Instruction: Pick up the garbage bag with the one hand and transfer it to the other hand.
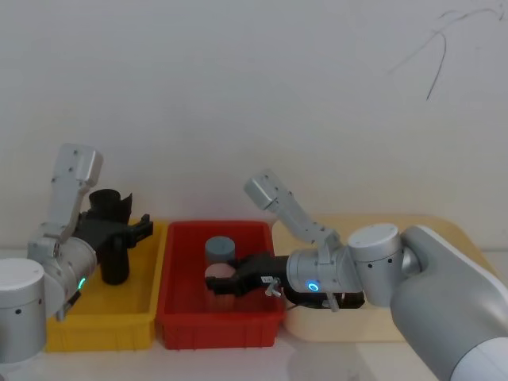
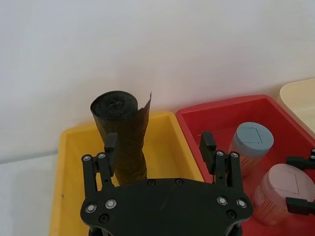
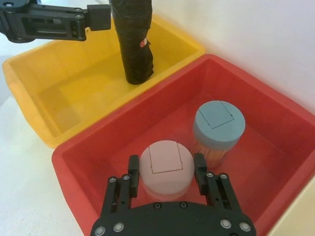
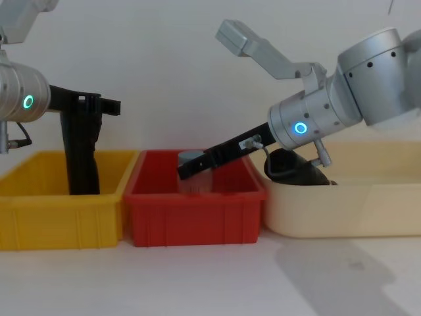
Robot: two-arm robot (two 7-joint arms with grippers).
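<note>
garbage bag [image 3: 134, 42]: we see it upright in yellow bin [image 3: 59, 93], small red mark unreadable
left gripper [image 2: 157, 147]: jaws open, roll beside one finger, ungripped
right gripper [image 3: 166, 172]: jaws open around pink-lidded jar [image 3: 166, 164], red bin [image 3: 275, 147]

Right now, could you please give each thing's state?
Left hand: open, beside thin roll.
Thin roll: upright in yellow bin.
Right hand: at the pink-lidded jar.
Pink-lidded jar: upright, lid shut, red bin.
Blue-lidded jar: upright, lid shut.
Garbage bag: lying in cream tray.
</note>
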